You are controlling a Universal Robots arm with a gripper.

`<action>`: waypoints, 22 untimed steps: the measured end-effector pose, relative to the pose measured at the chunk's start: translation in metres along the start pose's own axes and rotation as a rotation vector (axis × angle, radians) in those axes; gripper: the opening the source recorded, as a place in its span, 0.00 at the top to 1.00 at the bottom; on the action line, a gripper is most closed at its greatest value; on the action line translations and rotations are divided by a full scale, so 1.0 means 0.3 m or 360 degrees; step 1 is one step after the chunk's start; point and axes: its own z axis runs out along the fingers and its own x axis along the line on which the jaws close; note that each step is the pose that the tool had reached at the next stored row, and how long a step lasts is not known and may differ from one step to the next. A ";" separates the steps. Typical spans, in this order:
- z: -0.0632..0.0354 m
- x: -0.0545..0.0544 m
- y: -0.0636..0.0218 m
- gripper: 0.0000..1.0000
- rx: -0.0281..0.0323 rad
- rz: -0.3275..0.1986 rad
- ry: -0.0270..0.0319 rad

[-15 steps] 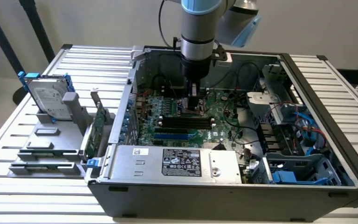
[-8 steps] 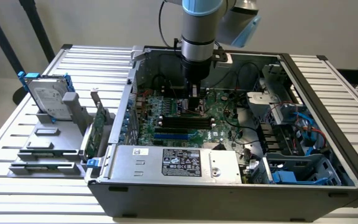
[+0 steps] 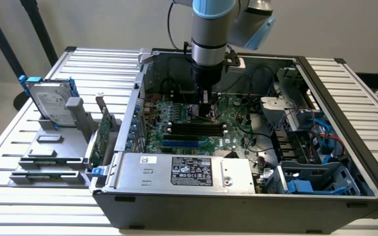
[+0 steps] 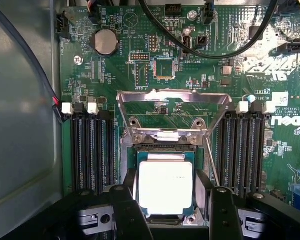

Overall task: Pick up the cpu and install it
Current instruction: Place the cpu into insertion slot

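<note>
The arm (image 3: 208, 34) is being reached down into the open computer case (image 3: 241, 211), which is being carried by the slatted table (image 3: 38, 216). The gripper (image 3: 205, 112) is being hung just over the green motherboard (image 3: 238, 123).

In the wrist view, the cpu (image 4: 166, 187) is being shown held flat just above its socket (image 4: 165, 148), shiny top up. The gripper (image 4: 171, 197) is being poised right over it. Its black fingers (image 4: 126, 210) are being closed, one on each side of the cpu. The cpu is being clamped between them.

The metal hold-down frame (image 4: 172, 100) is being stood open, tilted up just beyond the cpu. Dark memory slots (image 4: 90, 150) are being lined up on both sides of the socket.

At the exterior view's left, a hard drive (image 3: 47, 105) is being propped in a grey holder (image 3: 47, 162) on the table, well apart from the gripper.
</note>
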 end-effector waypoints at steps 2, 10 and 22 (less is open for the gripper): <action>0.003 0.000 0.000 0.45 0.00003 0.0000 0.00000; 0.015 0.000 0.000 0.45 0.00029 0.0000 -0.00003; 0.023 0.000 0.000 0.45 0.00083 0.0000 -0.00006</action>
